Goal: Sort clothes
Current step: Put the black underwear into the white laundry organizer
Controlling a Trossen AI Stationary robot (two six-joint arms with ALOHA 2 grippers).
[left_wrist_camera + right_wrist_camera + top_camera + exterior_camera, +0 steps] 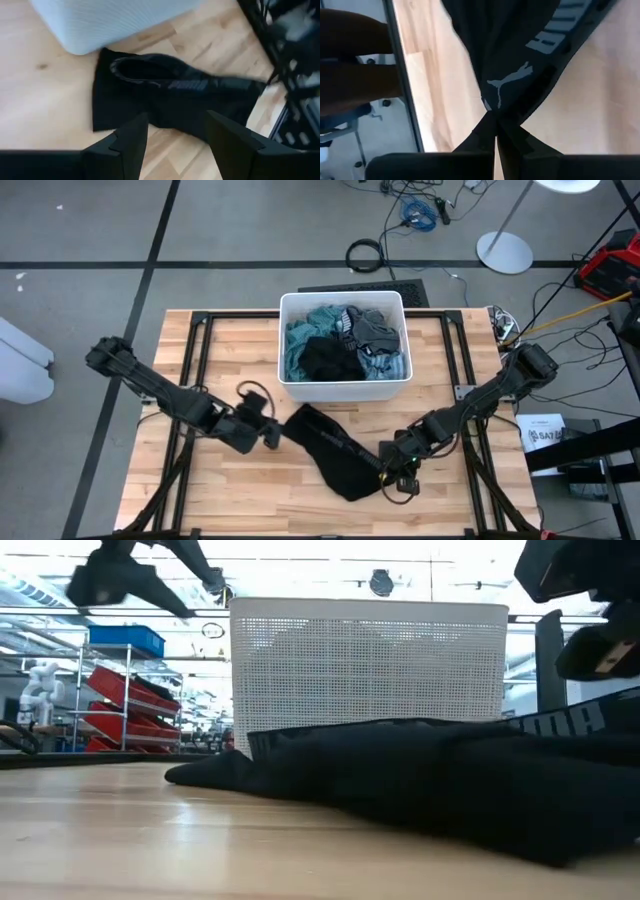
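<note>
A black garment with white lettering (335, 450) lies spread on the wooden table in front of the white bin (288, 350). It also shows in the low view (420, 775). The bin holds teal-green, light blue, black and patterned clothes (345, 340). My right gripper (392, 472) is shut on the garment's near right end. My left gripper (175, 142) is part open, high above the table and to the left of the garment's left end (120, 100), at the garment's far left in the high view (270, 432). I cannot see it touching the cloth. My right gripper pinches the garment's edge (492, 107) between its two shut fingers, beside the white leaping-cat logo and the lettered band (555, 30). The fingers come slanting down from the table's right. The cloth gathers to a point at the fingertips, and the rest lies on the table.
The white bin stands at the table's far middle, close behind the garment. Black metal frame rails (200, 370) run along the table's left and right sides. Bare wood (200, 490) lies toward the near left corner.
</note>
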